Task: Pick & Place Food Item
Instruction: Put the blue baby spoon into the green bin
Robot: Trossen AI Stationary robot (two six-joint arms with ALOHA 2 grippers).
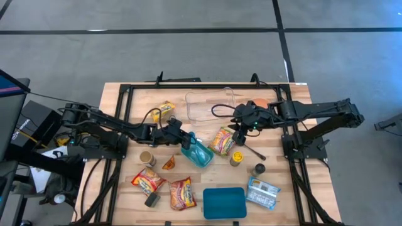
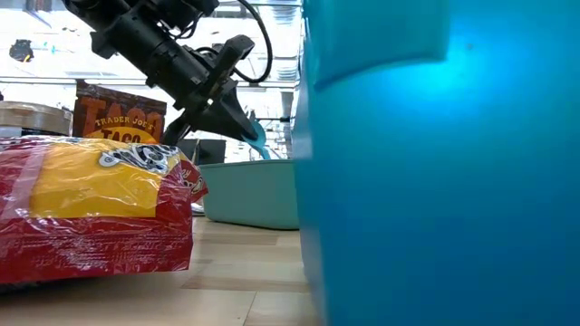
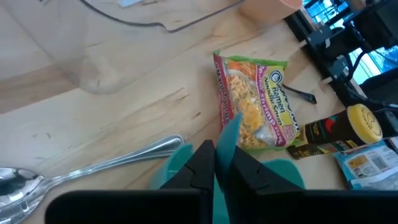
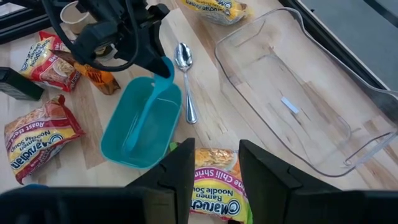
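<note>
A green-and-orange ramen packet [image 1: 222, 140] lies flat on the table's middle. My right gripper [image 4: 216, 165] hangs open well above it, and the packet [image 4: 214, 180] shows between the fingers far below. My left gripper [image 1: 186, 139] is shut on a teal utensil that reaches into a teal tub [image 1: 198, 154] just left of the packet. In the low view the tub [image 2: 254, 195] has its base on the wood. My left gripper pinches one end of the thin teal utensil between its two fingers. The fingers [image 4: 152, 56] come slanting down from the table's left. The utensil [image 2: 258, 140] sticks up out of the tub into the fingers while the tub's base stays on the table.
A clear plastic bin [image 1: 210, 103] stands at the back, with a metal spoon [image 4: 185, 81] between it and the tub. A yellow-capped spice jar [image 1: 236, 158], red ramen packets [image 1: 182, 193], a teal bin [image 1: 224, 202], a blue pouch [image 1: 262, 192] and small cans lie toward the near edge.
</note>
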